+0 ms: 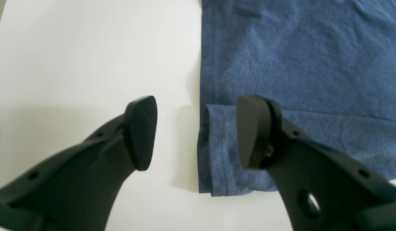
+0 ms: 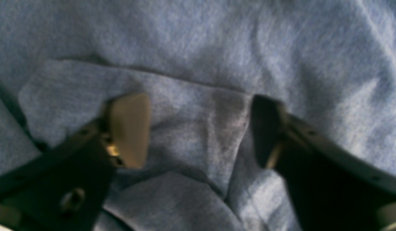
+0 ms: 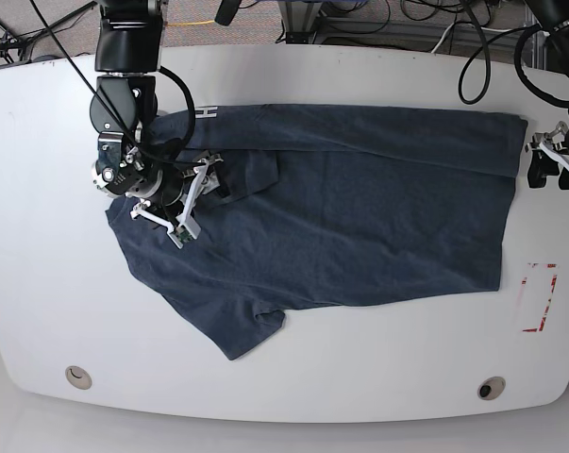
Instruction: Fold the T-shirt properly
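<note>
With both claws agape and empty, we advise the right claw [image 2: 198, 131] to pinch the T-shirt [image 3: 359, 208] flap fully before lifting, while the left claw [image 1: 196, 133] straddles the hem corner.

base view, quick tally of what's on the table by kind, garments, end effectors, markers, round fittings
garments: 1, the T-shirt
end effectors: 2, the right end effector over the shirt and the left end effector at the shirt's far corner
red and white markers: 1, the marker
round table fittings: 2, one fitting and another fitting
total: 6
</note>
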You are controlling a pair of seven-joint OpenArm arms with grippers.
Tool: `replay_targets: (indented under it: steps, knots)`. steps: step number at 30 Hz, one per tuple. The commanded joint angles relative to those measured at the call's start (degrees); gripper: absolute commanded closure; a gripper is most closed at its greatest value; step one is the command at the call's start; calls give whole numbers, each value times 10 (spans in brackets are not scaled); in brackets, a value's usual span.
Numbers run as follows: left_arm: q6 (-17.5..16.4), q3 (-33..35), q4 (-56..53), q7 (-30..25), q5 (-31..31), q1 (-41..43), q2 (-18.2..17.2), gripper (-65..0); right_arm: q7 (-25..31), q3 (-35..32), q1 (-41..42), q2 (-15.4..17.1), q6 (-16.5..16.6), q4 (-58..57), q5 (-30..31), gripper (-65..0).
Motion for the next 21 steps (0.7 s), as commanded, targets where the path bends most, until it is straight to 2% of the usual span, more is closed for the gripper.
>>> replay_targets:
  steps: [1, 3, 8, 16, 18, 21]
  knots:
    - [-1, -2, 8, -9, -7, -4, -12, -360, 9, 1, 14, 5, -1, 9, 7, -393]
    - [-1, -2, 8, -9, -7, -4, -12, -360, 9, 1, 14, 5, -2, 5, 6, -387]
    - [-1, -2, 8, -9, -7, -6, -12, -360, 10, 5, 32, 5, -6, -30, 6, -434]
    - [-1, -2, 8, -9, -7, -4, -12, -360, 41, 5, 36, 16, -7, -51, 5, -428]
    - [-1, -2, 8, -9, -7, -4, -12, -360, 42, 5, 36, 18, -7, -52, 5, -411]
    - [-1, -2, 8, -9, -7, -4, -12, -360, 43, 5, 36, 18, -7, -52, 5, -311]
